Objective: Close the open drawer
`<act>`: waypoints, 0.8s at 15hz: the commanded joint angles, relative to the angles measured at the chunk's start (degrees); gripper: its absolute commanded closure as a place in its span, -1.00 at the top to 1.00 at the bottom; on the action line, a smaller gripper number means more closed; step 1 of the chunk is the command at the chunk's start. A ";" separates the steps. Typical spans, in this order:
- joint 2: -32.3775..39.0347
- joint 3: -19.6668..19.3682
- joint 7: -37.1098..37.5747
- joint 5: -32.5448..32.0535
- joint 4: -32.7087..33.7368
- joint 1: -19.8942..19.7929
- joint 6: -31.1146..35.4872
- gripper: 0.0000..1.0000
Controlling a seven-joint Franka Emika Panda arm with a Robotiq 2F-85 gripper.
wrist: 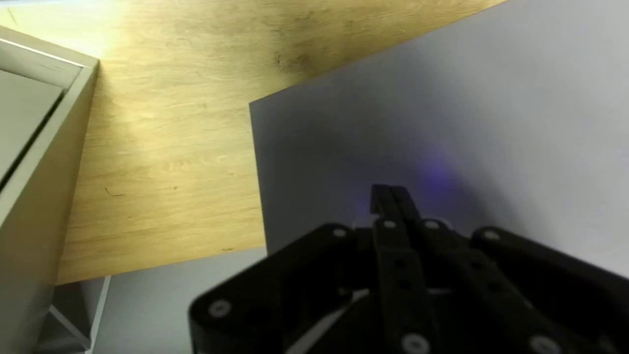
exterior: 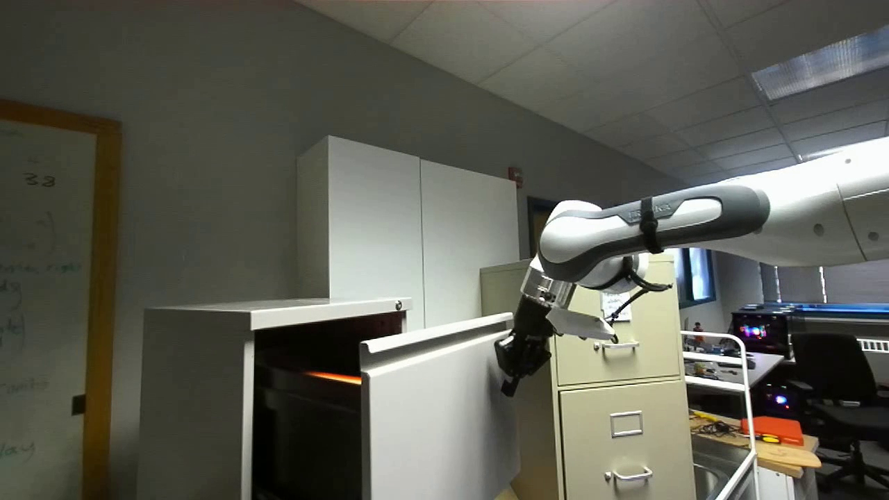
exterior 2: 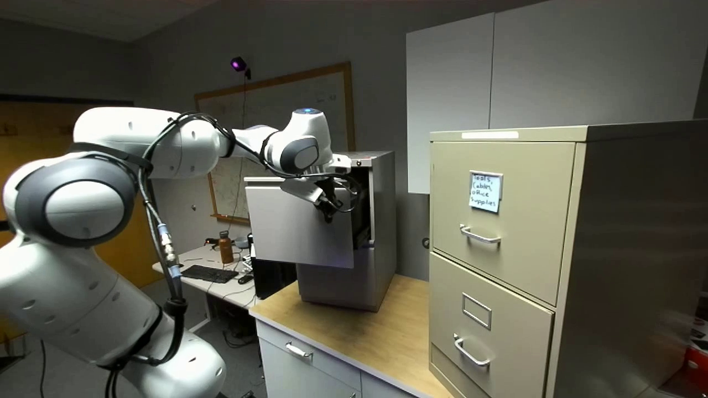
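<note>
White-and-grey arm (exterior: 698, 215), black hand (wrist: 391, 192)

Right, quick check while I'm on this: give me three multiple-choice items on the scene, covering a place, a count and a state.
1. Where is the end effector?
A) At the keyboard
B) At the outer face of the drawer
C) On the whiteboard

2. How many handles show on the beige filing cabinet?
A) Two
B) Four
C) Five

3. How does the drawer stand?
A) Shut
B) Loose on the countertop
C) Open

1 B: both exterior views show it in front of that face.
2 A: one above the other.
3 C: its front stands out from the white cabinet.
</note>
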 commanded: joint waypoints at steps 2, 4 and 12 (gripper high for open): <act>9.02 0.58 -1.90 4.42 10.81 3.60 -0.88 -1.00; 13.24 1.03 -1.84 5.32 15.21 4.50 -1.61 -1.00; 31.40 3.70 -0.80 4.86 36.20 4.71 -5.58 -1.00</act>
